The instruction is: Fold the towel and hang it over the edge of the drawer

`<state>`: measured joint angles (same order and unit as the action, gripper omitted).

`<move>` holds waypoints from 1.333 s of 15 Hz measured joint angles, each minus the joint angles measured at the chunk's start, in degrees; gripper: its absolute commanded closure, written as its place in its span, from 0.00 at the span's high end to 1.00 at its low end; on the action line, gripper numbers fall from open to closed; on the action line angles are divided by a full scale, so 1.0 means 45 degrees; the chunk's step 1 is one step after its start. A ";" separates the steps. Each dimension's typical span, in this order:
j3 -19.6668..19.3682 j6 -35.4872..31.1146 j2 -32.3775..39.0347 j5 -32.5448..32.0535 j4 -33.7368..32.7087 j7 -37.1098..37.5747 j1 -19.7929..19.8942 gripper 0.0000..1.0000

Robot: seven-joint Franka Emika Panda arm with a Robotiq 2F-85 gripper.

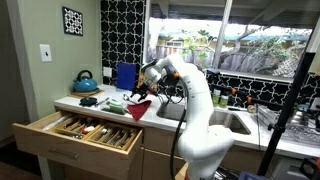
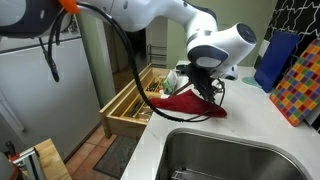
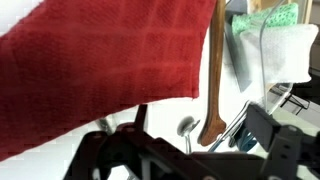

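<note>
towel (image 2: 192,106): crumpled on tabletop (image 2: 262,125) beside drawer (image 2: 122,108), likely staged for hanging, not hung
claw (image 2: 203,88): apart, empty, just above towel
drawer: open

The towel (image 3: 100,70) is matt red cloth with a fine woven rib. The drawer (image 1: 50,143), lower left, is pale matt wood. The sink (image 2: 230,160) is dull metal and the worktop (image 2: 255,125) smooth white.

No legible text, no labels, brands, numbers or signs
</note>
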<state>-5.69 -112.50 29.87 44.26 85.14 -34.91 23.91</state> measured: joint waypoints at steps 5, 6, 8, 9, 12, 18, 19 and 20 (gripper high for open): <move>-0.0502 0.0049 -0.0805 -0.1003 0.0013 -0.0115 0.0140 1.00; -0.0613 0.0497 -0.0987 -0.1571 -0.0007 -0.0226 0.0208 1.00; -0.0816 0.1370 -0.1221 -0.2489 -0.0061 -0.0462 0.0375 1.00; -0.0854 0.1525 -0.1263 -0.2640 -0.0077 -0.0549 0.0446 1.00; -0.0832 0.1555 -0.1253 -0.2725 -0.0083 -0.0602 0.0480 1.00; -0.0938 0.0800 -0.0612 -0.2757 -0.0459 -0.0026 0.0830 1.00; -0.0946 0.0756 -0.0437 -0.2811 -0.0590 0.0014 0.0913 1.00; -0.0948 0.0754 -0.0268 -0.2855 -0.0709 0.0058 0.0990 1.00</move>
<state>-9.96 -109.10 28.67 31.41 81.95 -34.65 28.36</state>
